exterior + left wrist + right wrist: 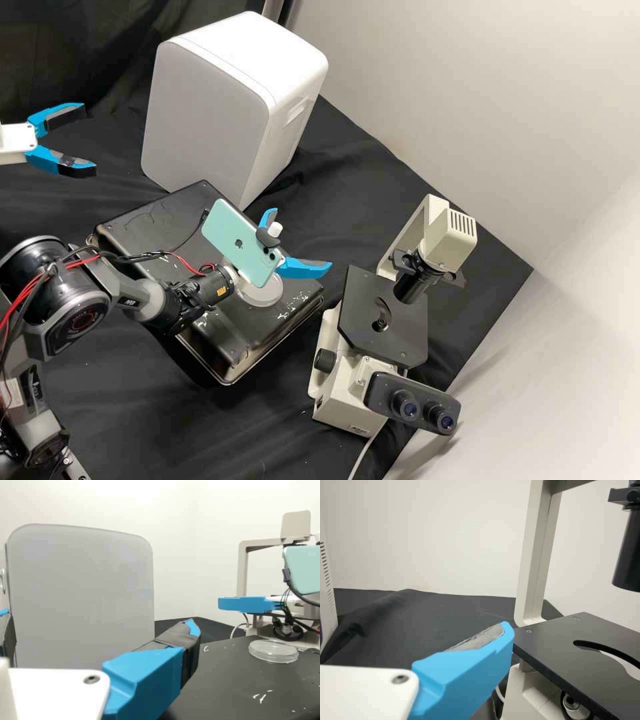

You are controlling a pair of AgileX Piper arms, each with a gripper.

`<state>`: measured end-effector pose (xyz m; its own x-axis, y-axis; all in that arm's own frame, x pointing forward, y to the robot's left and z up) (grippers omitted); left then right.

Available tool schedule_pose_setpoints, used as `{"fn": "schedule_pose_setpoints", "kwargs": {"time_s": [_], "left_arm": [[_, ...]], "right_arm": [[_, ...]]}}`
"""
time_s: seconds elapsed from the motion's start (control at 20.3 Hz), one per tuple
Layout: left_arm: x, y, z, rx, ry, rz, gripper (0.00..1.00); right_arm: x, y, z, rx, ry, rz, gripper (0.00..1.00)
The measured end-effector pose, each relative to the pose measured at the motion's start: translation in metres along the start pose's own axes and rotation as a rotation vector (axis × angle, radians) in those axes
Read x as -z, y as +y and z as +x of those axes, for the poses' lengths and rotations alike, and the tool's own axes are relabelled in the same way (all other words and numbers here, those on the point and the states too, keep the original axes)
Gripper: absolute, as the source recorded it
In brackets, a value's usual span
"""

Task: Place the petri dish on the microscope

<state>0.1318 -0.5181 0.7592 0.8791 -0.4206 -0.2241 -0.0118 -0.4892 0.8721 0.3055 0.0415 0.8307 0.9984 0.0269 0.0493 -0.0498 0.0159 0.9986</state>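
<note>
Firstly, high view: the left gripper point(87, 139) hangs at the far left of the desk point(373, 180), fingers spread wide, near a white box point(227, 100). The right gripper point(300, 240) hovers over a black slab point(153, 220), its fingers likewise spread. The petri dish point(267, 293) lies flat on that slab beneath the right wrist, untouched. The microscope point(373, 347) stands just beside the slab.

Left wrist view: the petri dish point(273, 650) rests on the black slab point(240, 680). One of the right arm's blue fingers point(245, 603) is above it and apart from it. The white box point(80, 595) stands close by.

Right wrist view: one of the right arm's own fingers point(465, 675) points toward the microscope's stage point(560, 640), near its corner.
</note>
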Motion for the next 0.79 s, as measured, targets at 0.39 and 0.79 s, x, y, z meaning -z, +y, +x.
{"fn": "schedule_pose_setpoints", "kwargs": {"time_s": [0.39,0.79], "left_arm": [[0.0,-0.0011,0.0,0.006,0.001,0.002,1.0],[0.0,-0.0008,0.0,0.003,0.001,0.002,1.0]], "right_arm": [[0.0,0.0,0.0,0.0,0.0,0.0,1.0],[-0.006,-0.006,-0.015,0.026,-0.027,0.007,1.0]]}}
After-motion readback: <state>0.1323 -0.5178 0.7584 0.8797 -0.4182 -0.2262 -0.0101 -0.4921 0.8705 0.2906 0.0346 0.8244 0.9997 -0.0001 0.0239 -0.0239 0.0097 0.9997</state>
